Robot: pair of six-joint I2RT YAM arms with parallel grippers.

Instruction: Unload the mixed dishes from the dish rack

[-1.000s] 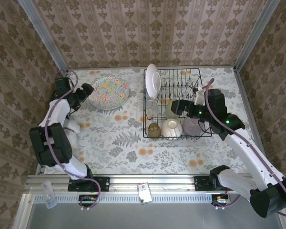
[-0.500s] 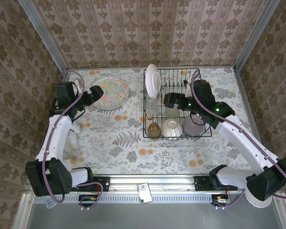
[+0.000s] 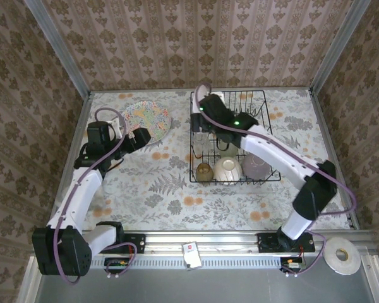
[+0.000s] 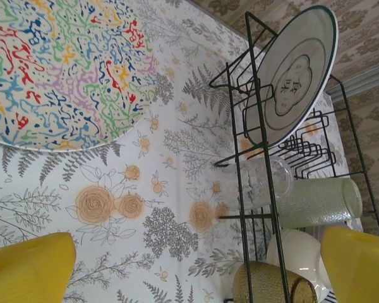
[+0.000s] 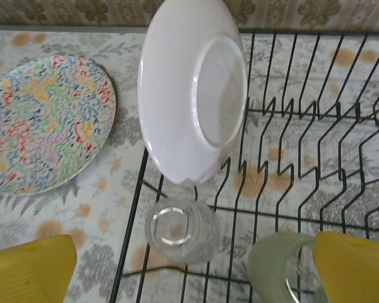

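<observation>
1. A black wire rectangular dish rack [image 3: 240, 182] sits on the far right part of the floral-patterned table [image 3: 170, 196].
2. A white round plate [image 5: 192, 95] with a dark green rim stands on edge, tilted, in the rack's far left corner. Just below it is a clear glass [image 5: 180, 230], with a pale green ribbed glass [image 5: 278, 268] beside that.
3. Along the rack's near side, left to right, are a small brown cup [image 3: 204, 172], a cream bowl [image 3: 227, 169] and a lavender bowl [image 3: 258, 166].
4. A round plate with a colourful squiggle face [image 3: 145, 120] lies flat on the table, left of the rack and not touching it.
5. The right gripper [image 5: 189, 271] hovers over the white plate and the glasses. Its yellow fingers are spread wide and hold nothing.
6. The left gripper [image 4: 196, 271] hangs near the colourful plate's near edge, also spread wide and empty.
</observation>
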